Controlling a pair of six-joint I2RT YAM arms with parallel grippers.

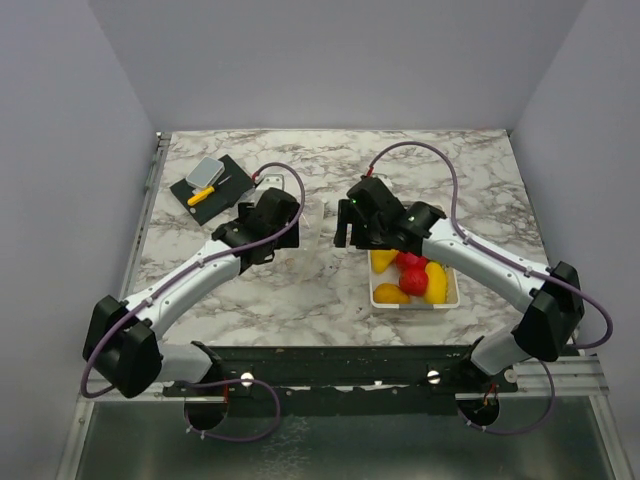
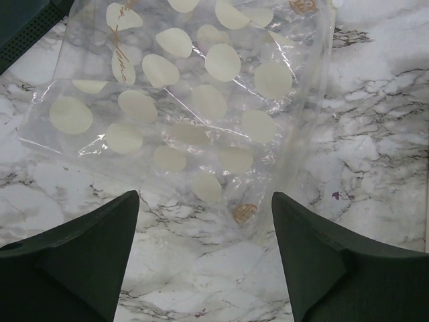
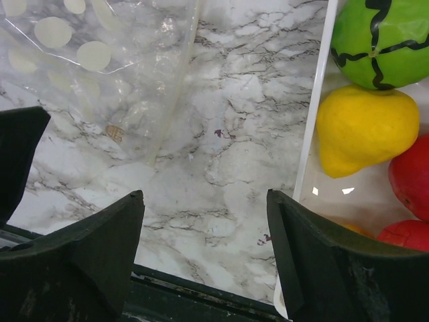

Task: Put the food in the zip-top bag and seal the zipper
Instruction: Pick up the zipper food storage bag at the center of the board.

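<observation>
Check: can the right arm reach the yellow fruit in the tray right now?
Probably yes. The right pincer hangs open over bare marble just beside the tray, and the yellow fruit lies uncovered at that near wall, nothing above it.

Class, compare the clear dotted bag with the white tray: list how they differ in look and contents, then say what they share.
The bag is clear, pale-dotted and crinkled, with marble showing through; the tray is opaque white with a straight rim. The bag lies flat with no food visible inside; the tray holds the green toy, the yellow toy and red ones. Both rest on the marble table.
</observation>
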